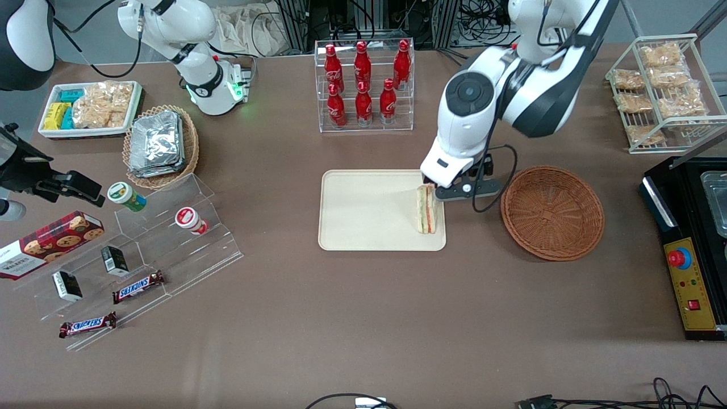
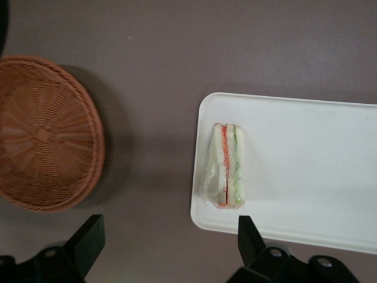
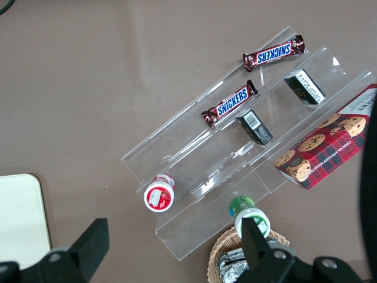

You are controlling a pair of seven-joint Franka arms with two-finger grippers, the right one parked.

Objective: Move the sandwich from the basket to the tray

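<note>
The sandwich (image 1: 426,210) (image 2: 227,166) lies on the cream tray (image 1: 363,218) (image 2: 312,171), at the tray's end nearest the brown wicker basket (image 1: 552,211) (image 2: 44,132). It rests on its side with the red and green filling stripes showing. Nothing shows inside the basket. My left gripper (image 1: 436,191) (image 2: 168,236) hangs open well above the tray's edge, a little farther from the front camera than the sandwich. Its fingers (image 2: 89,234) are spread wide with nothing between them and do not touch the sandwich.
A clear rack of red bottles (image 1: 363,85) stands farther back than the tray. A wire rack of snack bags (image 1: 661,91) and a black control box (image 1: 690,250) sit at the working arm's end. A lighter basket with foil packs (image 1: 159,145) and acrylic steps (image 1: 142,250) lie toward the parked arm's end.
</note>
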